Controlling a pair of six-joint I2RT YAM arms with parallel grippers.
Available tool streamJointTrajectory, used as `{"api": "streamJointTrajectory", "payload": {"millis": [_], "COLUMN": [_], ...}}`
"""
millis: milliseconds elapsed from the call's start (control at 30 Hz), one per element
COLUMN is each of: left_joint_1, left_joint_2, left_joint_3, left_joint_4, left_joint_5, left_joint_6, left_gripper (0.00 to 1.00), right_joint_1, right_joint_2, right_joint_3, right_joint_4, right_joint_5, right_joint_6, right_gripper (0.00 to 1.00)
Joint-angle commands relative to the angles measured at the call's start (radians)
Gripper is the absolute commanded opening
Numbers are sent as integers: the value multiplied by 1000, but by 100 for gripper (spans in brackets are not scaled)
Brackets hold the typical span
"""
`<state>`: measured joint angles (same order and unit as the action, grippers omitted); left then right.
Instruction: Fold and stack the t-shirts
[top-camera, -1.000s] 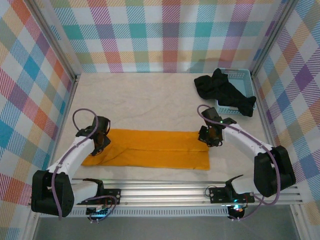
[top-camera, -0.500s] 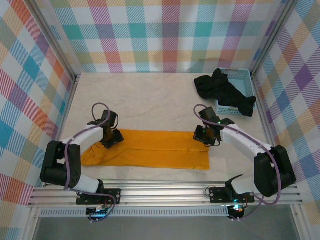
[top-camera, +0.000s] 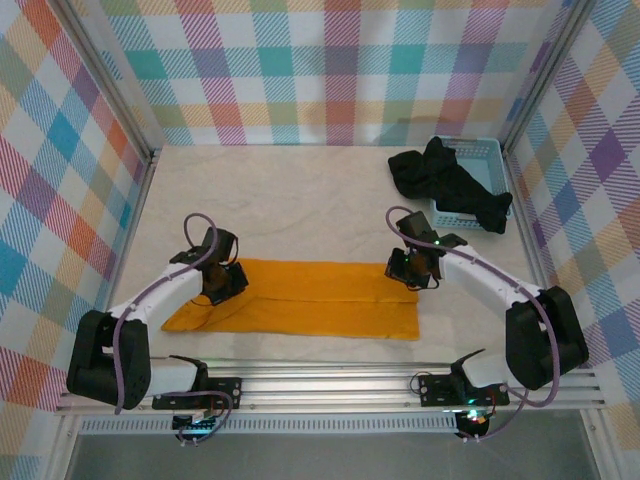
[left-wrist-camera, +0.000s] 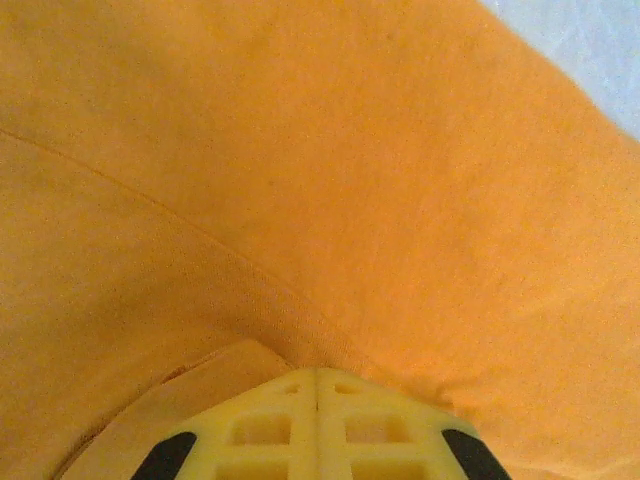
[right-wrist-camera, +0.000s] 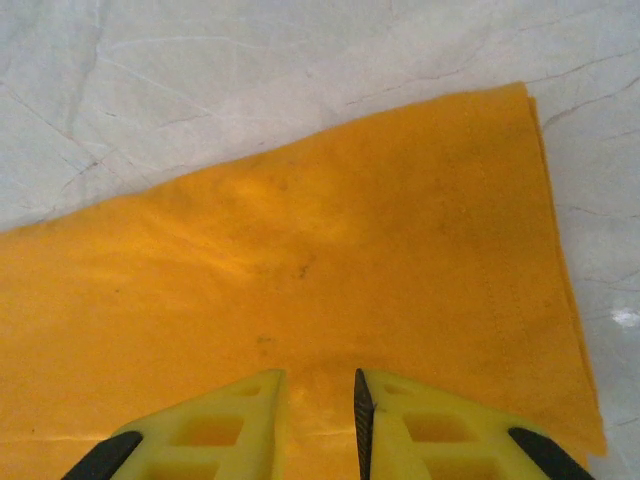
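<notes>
Between your claws, the orange t-shirt (top-camera: 310, 305) is lying part-folded: left claw (left-wrist-camera: 318, 372) shut and empty, right claw (right-wrist-camera: 320, 378) hold unclear; black t-shirts (top-camera: 450, 185) are waiting beyond.

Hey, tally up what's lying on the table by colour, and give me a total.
Orange: 1, the orange t-shirt
Black: 1, the black heap of t-shirts, number of shirts in it unclear
Light blue: 1, the basket
Total: 3

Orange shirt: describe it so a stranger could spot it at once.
On the pale table, toward its near edge, lies the orange shirt, folded into a long flat strip. It is the only bright cloth; the other shirts are black, heaped at the blue basket.
</notes>
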<state>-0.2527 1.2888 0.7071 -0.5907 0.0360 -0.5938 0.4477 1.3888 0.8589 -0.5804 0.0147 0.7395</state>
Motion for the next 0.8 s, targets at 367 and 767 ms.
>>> {"api": "streamJointTrajectory", "payload": {"millis": [367,767], "left_joint_1": [41,-3], "left_joint_2": [56,-27], "left_joint_3": [-14,-83], "left_joint_4": [34,60], "left_joint_5": [-114,-22], "left_joint_6": [-4,-3], "left_gripper": [62,53], "right_joint_1": [11,11], "right_joint_2": [-14,-7], "right_joint_3": [14,9], "right_joint_4": [2,9], "right_joint_5": [-15,-15], "right_joint_6": [-12,-17], "right_gripper": [26,26]}}
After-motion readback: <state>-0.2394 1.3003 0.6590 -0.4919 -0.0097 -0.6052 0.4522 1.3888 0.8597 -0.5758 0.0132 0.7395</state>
